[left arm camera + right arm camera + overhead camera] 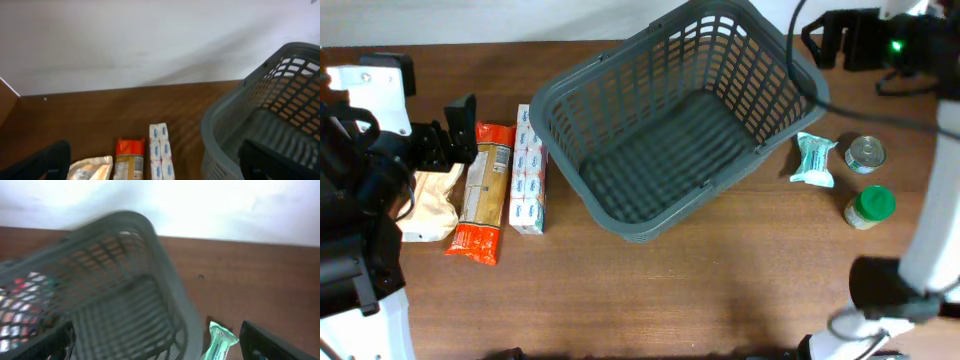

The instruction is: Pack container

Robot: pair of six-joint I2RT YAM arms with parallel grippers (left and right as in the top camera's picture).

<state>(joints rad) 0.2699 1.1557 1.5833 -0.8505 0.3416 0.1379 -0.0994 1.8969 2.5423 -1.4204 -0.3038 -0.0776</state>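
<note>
Two grippers are hanging over your brown table point(700, 290), and the big grey basket point(620, 80) is sitting between them, at the middle toward the far side. You are holding the left gripper point(455, 130), jaws spread apart, above a beige bag point(435, 200), an orange packet point(480, 190) and a white box point(527, 170) lying side by side. The right gripper point(825, 40), jaws likewise apart, is hanging at far right. A teal packet point(815, 160), a green-lidded jar point(868, 205) and a tin can point(865, 153) are lying right of the basket.

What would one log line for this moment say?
basket: empty | left pincer: open, near packets | right pincer: open, by basket's far corner | packed: nothing yet
</note>
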